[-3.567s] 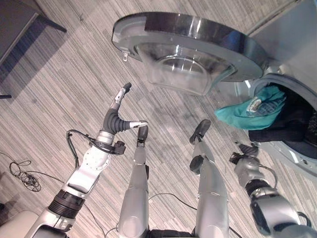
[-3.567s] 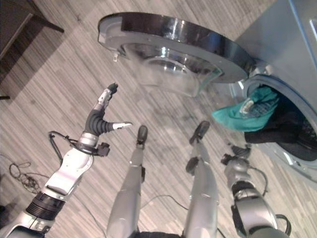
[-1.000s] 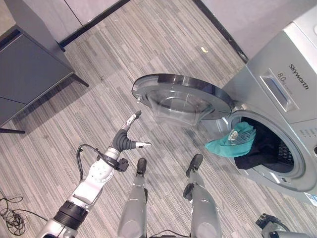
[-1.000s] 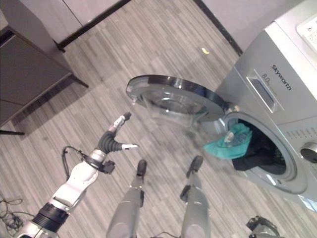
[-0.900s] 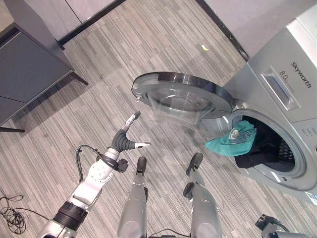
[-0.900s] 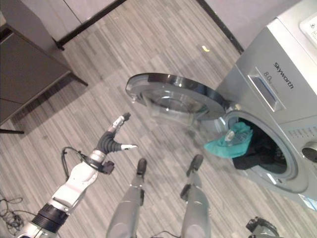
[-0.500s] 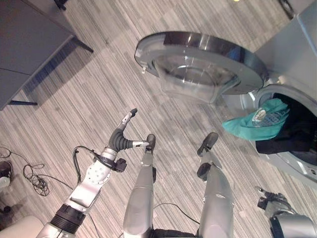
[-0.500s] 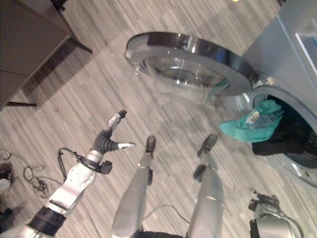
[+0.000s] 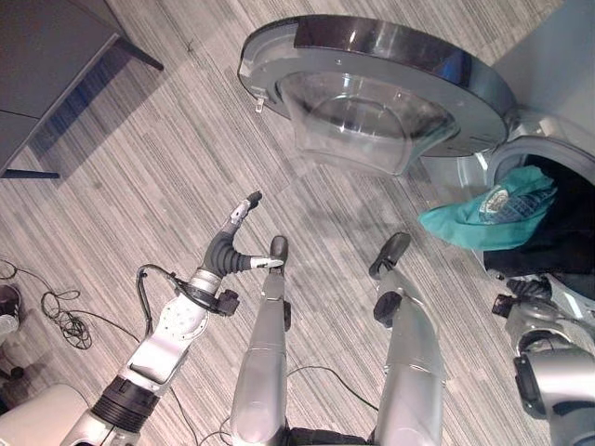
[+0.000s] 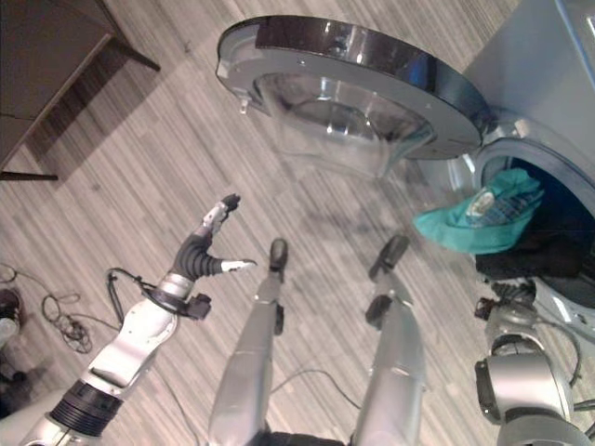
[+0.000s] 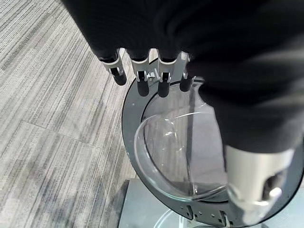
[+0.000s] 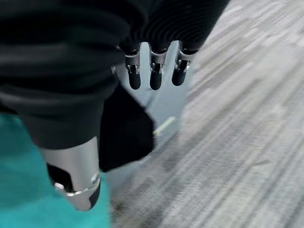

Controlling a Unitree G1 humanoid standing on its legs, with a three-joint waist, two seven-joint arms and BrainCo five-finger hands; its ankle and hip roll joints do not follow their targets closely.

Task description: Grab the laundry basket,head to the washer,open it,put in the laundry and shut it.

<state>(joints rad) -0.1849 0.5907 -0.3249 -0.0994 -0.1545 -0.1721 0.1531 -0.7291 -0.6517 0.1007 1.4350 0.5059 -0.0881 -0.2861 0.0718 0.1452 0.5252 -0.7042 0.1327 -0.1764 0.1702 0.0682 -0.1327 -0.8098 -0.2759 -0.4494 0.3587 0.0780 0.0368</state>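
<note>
The washer [image 9: 558, 56] stands at the robot's right with its round door [image 9: 372, 84] swung wide open, the glass bowl of the door facing back toward the robot. A teal cloth [image 9: 493, 218] spills over the lower lip of the drum opening, with a dark cloth [image 9: 548, 251] lying behind and beneath it inside the drum. So the laundry is mostly in, but the teal piece hangs partly out across the rim.

The right hand [image 9: 525, 297] sits just below that opening, close under the dark cloth and the teal one; in its wrist view the fingers [image 12: 152, 71] are straight and side by side, holding nothing, with the thumb apart. The left hand [image 9: 232, 246] hovers over the floor, well apart from the door, fingers [image 11: 140, 76] straight and loosely spread, empty.

The cloth lies up and slightly ahead of the right fingertips, so the right hand is by far the nearer one to push it in. The door's free edge lies ahead of the left hand and to its right, which looks better placed to swing it shut afterwards.
</note>
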